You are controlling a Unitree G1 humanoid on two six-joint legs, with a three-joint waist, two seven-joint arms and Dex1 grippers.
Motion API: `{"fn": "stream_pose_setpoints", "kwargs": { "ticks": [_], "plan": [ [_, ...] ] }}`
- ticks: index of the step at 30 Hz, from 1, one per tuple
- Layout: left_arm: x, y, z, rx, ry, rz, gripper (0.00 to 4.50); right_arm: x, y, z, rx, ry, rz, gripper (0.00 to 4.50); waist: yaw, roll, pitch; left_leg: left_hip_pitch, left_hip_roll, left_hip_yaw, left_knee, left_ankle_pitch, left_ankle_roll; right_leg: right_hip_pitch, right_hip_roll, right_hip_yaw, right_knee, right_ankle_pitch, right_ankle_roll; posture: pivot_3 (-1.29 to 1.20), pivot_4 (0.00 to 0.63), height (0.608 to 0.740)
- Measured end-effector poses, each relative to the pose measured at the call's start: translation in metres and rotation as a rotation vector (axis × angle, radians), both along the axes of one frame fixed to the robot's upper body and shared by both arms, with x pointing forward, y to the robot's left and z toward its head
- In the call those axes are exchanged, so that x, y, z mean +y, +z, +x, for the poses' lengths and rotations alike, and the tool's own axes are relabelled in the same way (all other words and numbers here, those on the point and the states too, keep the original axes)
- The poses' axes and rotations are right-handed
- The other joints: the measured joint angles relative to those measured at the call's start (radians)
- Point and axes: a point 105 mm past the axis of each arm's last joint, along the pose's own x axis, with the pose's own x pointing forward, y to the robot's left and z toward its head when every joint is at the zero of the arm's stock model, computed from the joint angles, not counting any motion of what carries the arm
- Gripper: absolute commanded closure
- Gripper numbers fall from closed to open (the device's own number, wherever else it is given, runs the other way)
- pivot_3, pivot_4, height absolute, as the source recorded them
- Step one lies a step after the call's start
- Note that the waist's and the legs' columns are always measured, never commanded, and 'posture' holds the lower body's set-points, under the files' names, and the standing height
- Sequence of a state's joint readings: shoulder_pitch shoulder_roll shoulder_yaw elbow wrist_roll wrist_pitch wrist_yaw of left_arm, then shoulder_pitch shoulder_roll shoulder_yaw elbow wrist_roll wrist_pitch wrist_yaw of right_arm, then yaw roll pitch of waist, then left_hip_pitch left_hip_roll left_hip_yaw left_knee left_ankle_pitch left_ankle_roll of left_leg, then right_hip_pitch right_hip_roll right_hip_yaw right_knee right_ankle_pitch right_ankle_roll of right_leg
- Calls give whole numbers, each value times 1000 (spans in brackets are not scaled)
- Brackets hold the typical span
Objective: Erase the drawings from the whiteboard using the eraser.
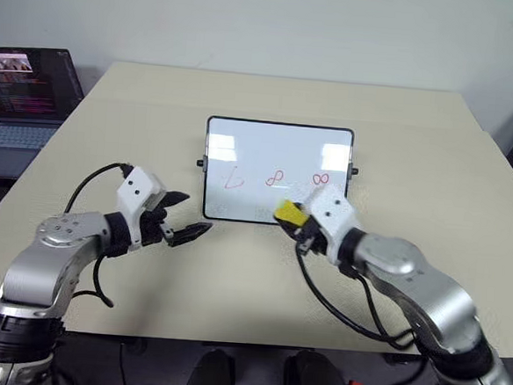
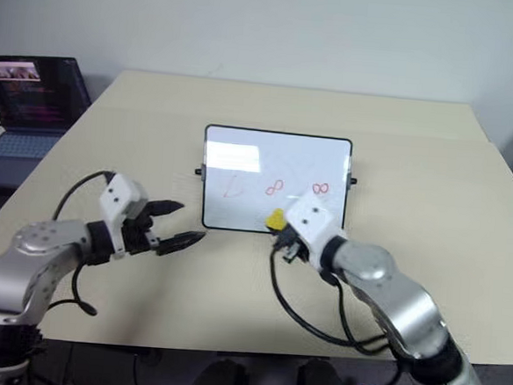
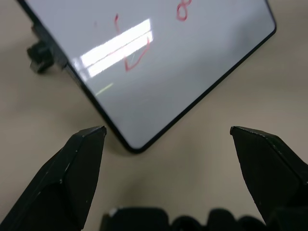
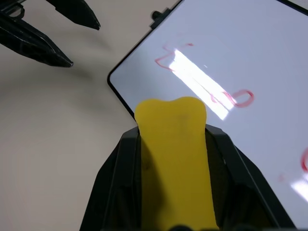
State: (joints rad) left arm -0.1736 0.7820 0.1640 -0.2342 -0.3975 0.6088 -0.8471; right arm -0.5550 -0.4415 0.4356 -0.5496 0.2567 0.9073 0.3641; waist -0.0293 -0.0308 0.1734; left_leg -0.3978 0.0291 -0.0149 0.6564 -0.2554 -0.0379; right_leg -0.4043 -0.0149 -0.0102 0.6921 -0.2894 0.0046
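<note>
- A beige table (image 1: 233, 279) stands before a pale wall, and the whiteboard (image 1: 279, 150) stands propped up near the table's middle.
- An open laptop (image 1: 20, 105) sits well off the whiteboard's left side, cut off by the picture edge.
- 3 red drawings (image 1: 275, 178) run in a row across the whiteboard's near half.
- The right gripper (image 1: 297, 223) has its jaws clamped on the yellow eraser (image 1: 288, 213), which hangs over the whiteboard's near edge, below the middle drawing.
- Whether the eraser touches the whiteboard cannot be told.
- The left gripper (image 1: 184, 216) sits just off the whiteboard's near-left corner, jaws apart and holding nothing.
- The right wrist view shows the eraser squeezed narrow between the fingers (image 4: 113, 183), its dark underside hidden.
- The left wrist view shows a black knob (image 3: 41, 50) on the whiteboard's short side.
</note>
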Motion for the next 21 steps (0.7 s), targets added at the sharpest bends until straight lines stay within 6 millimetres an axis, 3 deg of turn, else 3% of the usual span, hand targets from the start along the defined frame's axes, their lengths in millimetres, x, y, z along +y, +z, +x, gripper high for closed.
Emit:
{"fn": "stream_pose_setpoints", "kwargs": {
  "ticks": [10, 14, 21],
  "plan": [
    [1, -6, 2, 14, 9, 36, 0, 57, 24, 63, -137, 87, -80, 3147, 2, 0, 0, -1, 0, 0, 4, 0, 0, -1, -1, -1, 4, 0, -1, 0, 150, 740],
    [-6, -3, 5, 5, -19, 39, 0, 66, 16, 83, -133, 60, -124, 3147, 2, 0, 0, -1, 0, 0, 4, 0, 0, -1, -2, 0, 4, 0, -1, 0, 150, 740],
    [-14, 2, 13, 0, -60, 42, 0, 81, -3, 92, -85, 70, -178, 3147, -1, 0, 0, -1, 0, 0, 4, 0, 0, -1, -2, -1, 5, 1, -2, 0, 150, 740]
  ]
}}
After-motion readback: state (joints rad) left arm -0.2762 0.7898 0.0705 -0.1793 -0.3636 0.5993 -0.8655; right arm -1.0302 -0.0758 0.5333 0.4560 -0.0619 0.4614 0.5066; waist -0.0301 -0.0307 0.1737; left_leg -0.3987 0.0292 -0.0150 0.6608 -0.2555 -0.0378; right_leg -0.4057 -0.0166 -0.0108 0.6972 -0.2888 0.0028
